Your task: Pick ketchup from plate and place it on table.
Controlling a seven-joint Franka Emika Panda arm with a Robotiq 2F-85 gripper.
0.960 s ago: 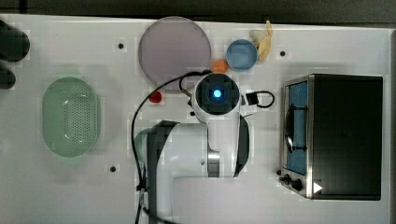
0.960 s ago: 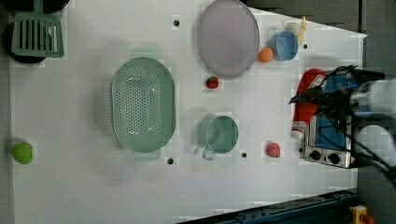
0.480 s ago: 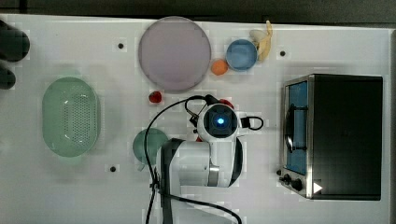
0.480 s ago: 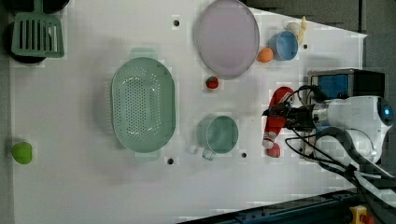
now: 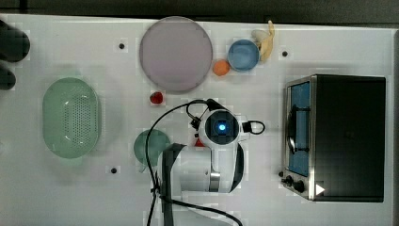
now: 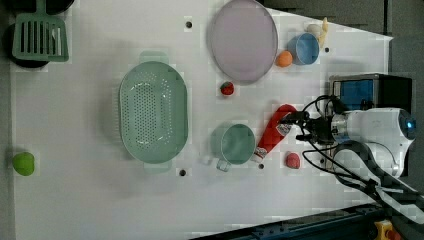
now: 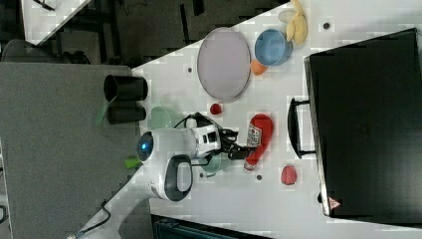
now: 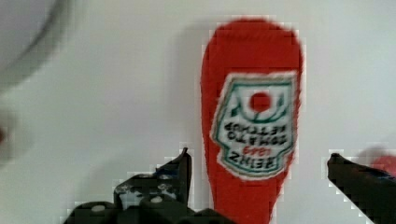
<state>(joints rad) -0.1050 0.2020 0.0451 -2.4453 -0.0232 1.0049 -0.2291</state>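
Note:
The ketchup [image 6: 274,132], a slim red bottle with a white cap end, lies flat on the white table [image 6: 75,190] beside a teal mug, well away from the plate. In the wrist view the ketchup [image 8: 252,116] runs label-up between my two fingertips. My gripper [image 8: 259,161] is open, with bare table showing on each side of the bottle. My gripper [image 6: 296,125] hovers over the bottle's wide end in the left view. The right view has the ketchup [image 7: 259,137] by my gripper [image 7: 239,149]. The pale lilac plate [image 5: 175,54] sits bare at the back.
A teal mug [image 6: 235,144] stands near the bottle's cap end. Small red blobs lie nearby [image 6: 292,160] [image 6: 227,88]. The green basket [image 6: 153,112], blue bowl [image 5: 243,55], orange ball [image 5: 220,68] and toaster oven [image 5: 339,136] ring the area.
The arm moved mostly straight down, carrying the ketchup down onto the table. The fingers have since spread apart and let go of the bottle.

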